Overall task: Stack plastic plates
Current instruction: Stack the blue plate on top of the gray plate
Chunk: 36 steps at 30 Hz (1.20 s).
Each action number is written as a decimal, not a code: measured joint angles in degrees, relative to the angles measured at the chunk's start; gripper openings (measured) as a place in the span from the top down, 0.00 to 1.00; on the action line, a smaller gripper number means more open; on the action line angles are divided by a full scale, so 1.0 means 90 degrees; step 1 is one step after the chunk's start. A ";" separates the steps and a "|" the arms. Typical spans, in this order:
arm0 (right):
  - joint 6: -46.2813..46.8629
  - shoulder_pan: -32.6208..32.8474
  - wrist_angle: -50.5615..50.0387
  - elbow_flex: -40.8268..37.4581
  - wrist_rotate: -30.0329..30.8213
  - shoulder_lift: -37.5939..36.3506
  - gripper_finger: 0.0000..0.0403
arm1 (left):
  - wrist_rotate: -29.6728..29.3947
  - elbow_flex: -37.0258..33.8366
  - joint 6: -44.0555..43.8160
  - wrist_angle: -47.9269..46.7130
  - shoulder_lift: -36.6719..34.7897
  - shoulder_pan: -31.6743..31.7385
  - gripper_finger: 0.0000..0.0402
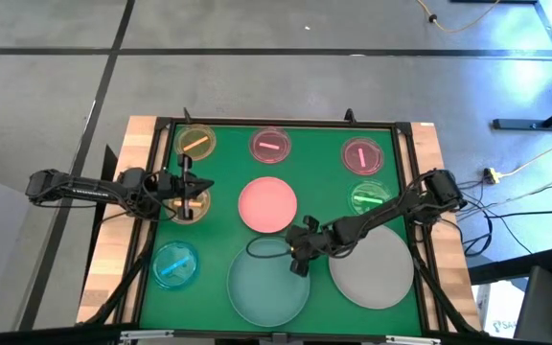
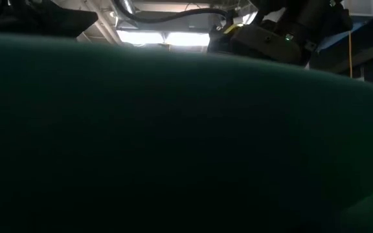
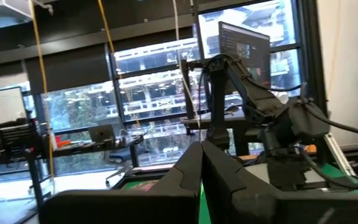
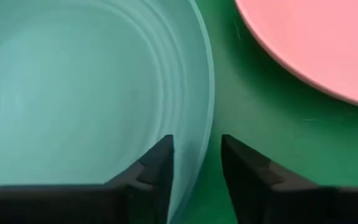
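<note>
I have the right gripper (image 4: pixel 194 165) straddling the rim of the pale-teal plate (image 1: pixel 268 280), fingers slightly parted, one inside the rim and one outside on the green mat (image 4: pixel 247 106). The grey plate (image 1: pixel 374 265) lies just beside the teal one; the medium pink plate (image 1: pixel 268 204) sits just beyond it. Farther off, left gripper (image 1: pixel 188 188) hovers over a small yellow plate (image 1: pixel 195 202), fingers together, holding nothing I can see.

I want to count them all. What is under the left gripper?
A small yellow plate lies under the left gripper, partly covered by it. The plate's middle shows on both sides of the fingers; a tan stick lies across it.
</note>
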 joint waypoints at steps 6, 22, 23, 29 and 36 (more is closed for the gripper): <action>0.0001 -0.0002 -0.0093 0.0000 0.0201 0.0000 0.91 | -0.0019 0.0000 0.0000 0.0000 0.0000 -0.0002 0.99; -0.0536 0.0003 -0.0623 -0.0002 0.0393 -0.0889 1.00 | -0.0024 0.0000 -0.0001 -0.0002 -0.0001 -0.0002 0.99; -0.0558 0.0007 -0.0734 -0.0002 0.0466 -0.1028 1.00 | -0.0037 0.0000 0.0000 -0.0005 0.0000 0.0000 0.99; -0.0596 0.0004 -0.1730 -0.0005 0.0638 -0.1939 1.00 | -0.0120 0.0000 0.0000 -0.0002 -0.0002 -0.0001 0.99; -0.0702 0.0002 -0.2754 -0.0005 0.0222 -0.3031 0.99 | -0.0147 0.0000 -0.0002 -0.0004 -0.0002 -0.0002 0.99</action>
